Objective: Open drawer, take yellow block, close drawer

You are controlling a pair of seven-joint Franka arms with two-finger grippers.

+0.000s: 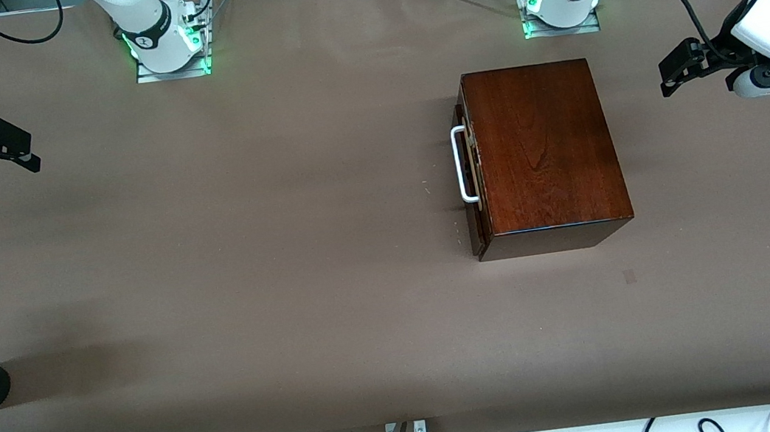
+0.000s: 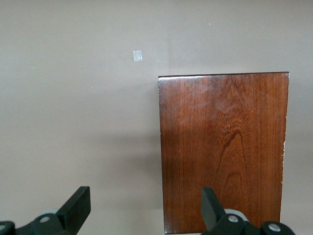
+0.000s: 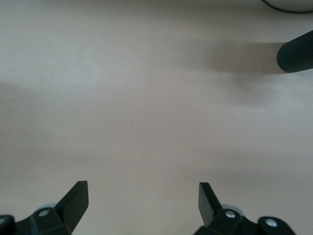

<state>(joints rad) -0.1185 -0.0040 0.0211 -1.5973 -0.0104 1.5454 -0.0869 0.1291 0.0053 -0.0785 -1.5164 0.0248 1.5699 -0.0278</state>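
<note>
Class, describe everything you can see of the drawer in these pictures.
The drawer sits shut, or very nearly, in a dark reddish-brown wooden box lying flat on the table. Only its dark front shows, facing the right arm's end and carrying a white loop handle. Its inside is hidden. Nothing touches it; both grippers hang open at the table's ends.

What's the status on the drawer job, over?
Left gripper open, waiting at its own end of the table; right gripper open over bare table at its end. Drawer shut, white handle untouched. Yellow block not visible. Nothing blocking the handle.
</note>
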